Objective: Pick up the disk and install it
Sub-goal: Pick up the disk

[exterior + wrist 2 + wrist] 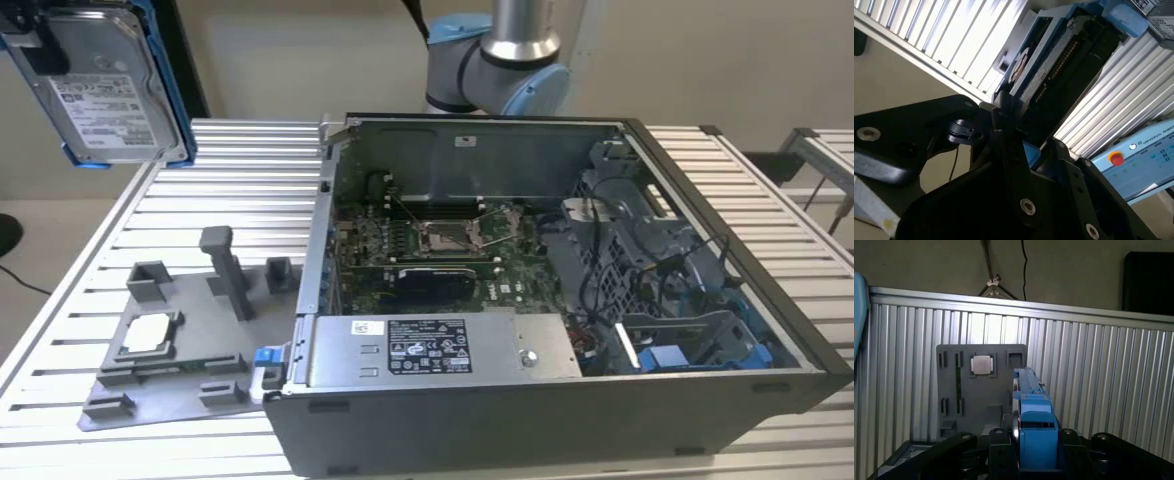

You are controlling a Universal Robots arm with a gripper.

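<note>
Clearly the disk (107, 85) is off the desk (240, 190) and up in the air. It is high above the computer case (534, 425) and well apart from it, out past the case's wall on the exterior view's left. It hangs on edge with its white label showing and its blue frame around it.

The jaws are pinching it: in the first wrist view one sits against each flat side of the frame, with the disk edge-on between them.

Just beside the case on that same side, a grey tray (187, 355) lies on the desk. A small square chip (144, 335) rests in one of its pockets. The case itself lies open, its circuit board (441, 240) and cables exposed.

The step in hand looks like the carry toward the case. To do it well:
- Keep the disk high enough to pass over the case wall with room to spare.
- Hold it square in the grip, not swinging.
- Keep it away from the loose cables.
- Keep the squeeze on the frame firm and even, so the disk cannot tilt or slip.
</note>
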